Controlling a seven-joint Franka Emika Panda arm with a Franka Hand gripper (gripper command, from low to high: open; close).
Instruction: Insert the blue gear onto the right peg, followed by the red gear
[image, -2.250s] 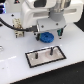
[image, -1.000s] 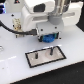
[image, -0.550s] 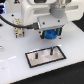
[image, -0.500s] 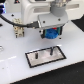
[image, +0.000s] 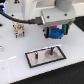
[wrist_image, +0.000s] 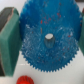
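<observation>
Lifted since the earliest frame, when it lay on the white table behind the plate, the blue gear (image: 56, 32) now rides higher above the table, carried up and a little toward the exterior view's right. It sits flat between the pincer's (image: 56, 33) two fingers (wrist_image: 10, 42), which press against its toothed rim from opposite sides; the pincer is closed on it to the gear's full width. In the wrist view the gear (wrist_image: 47, 39) fills most of the picture, teeth all round and a round hole at its centre.

Below the gear in the exterior view lies the grey, black-rimmed plate (image: 35, 59), well clear of the gear. Two thin dark pegs stand on it; the right peg (image: 51, 50) is upright and bare, nearer the exterior view's right end of the plate, with nothing on it.

Part of the red gear (wrist_image: 23, 80) shows at the edge of the wrist view, beyond the blue gear's rim, lying on the white table (image: 15, 70).

A small beige and dark object (image: 19, 29) stands on the table toward the exterior view's left, well apart from the plate.
</observation>
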